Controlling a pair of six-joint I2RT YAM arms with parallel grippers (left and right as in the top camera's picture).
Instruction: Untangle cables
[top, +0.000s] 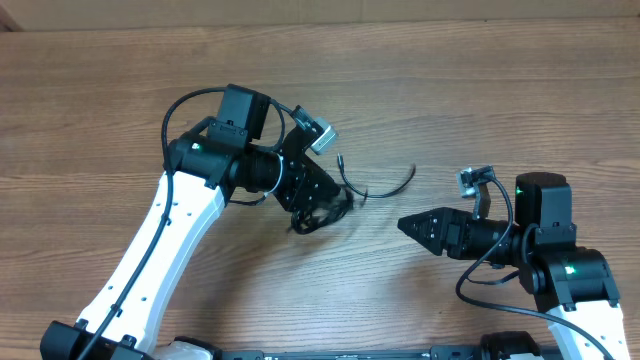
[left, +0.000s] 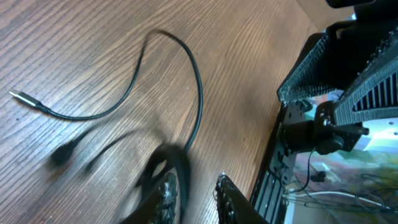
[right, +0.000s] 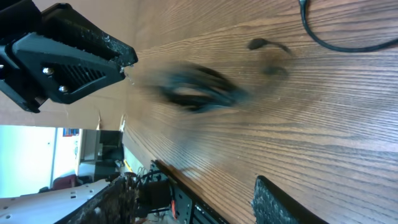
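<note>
Wood-grain tabletop (top: 500, 80); thin black plug-ended cables (top: 390, 187) bunched mid-table beneath the narrowly parted left gripper (top: 322, 214), one strand trailing toward the partly open, empty right gripper (top: 404, 224); hazard: a bundle snagged on a left finger could drag along, tightening the tangle.

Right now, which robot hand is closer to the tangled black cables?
Left. The left gripper is right over the bundled end of the cables; the right gripper points toward them from across a gap.
</note>
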